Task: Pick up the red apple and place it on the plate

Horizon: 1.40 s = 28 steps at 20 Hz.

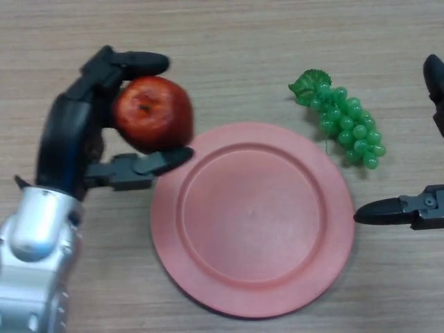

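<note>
Red apple (152, 113): clasped between thumb and fingers of the left hand (76, 149), just off the pink plate's (208, 291) upper-left rim, presumably poised for setting down. Right hand (416, 208): idle by the plate's right rim, fingers spread. Green grapes (343, 125): beyond the plate's upper right, apart.

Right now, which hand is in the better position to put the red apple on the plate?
The left hand. Its fingers are curled round the red apple, right at the left rim of the plate. The right hand sits at the plate's far right edge, holding nothing.
</note>
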### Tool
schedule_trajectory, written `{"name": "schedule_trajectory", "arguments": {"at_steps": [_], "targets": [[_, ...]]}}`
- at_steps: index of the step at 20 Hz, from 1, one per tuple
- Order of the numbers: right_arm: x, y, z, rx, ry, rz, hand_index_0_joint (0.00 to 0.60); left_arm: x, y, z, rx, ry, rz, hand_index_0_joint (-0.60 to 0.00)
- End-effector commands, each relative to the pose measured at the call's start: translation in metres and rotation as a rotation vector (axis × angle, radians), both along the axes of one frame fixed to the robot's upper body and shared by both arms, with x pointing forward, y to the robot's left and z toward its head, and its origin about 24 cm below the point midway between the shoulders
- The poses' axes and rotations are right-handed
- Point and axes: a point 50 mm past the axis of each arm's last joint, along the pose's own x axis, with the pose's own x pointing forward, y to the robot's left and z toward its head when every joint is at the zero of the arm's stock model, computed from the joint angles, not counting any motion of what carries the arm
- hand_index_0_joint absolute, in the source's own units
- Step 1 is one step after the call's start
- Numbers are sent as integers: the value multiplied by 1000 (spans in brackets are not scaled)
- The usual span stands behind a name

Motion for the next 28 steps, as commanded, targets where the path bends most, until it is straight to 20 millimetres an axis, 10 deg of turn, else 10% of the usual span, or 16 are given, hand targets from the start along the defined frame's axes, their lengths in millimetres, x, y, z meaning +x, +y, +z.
{"name": "schedule_trajectory", "arguments": {"at_steps": [1, 13, 18, 28], "targets": [[-15, -10, 30, 8, -215, 10, 0, -17, -24, 13, 90, -154, -63, -600], [-13, -3, 27, -1, -196, -13, 0, -11, -36, -34, 193, -11, -135, -600], [-16, 4, 35, -48, -208, 5, 0, -12, -34, -26, 197, -32, -119, -3], [-17, 2, 39, -89, -230, -16, 0, -43, 2, 29, 70, -205, -44, 0]]}}
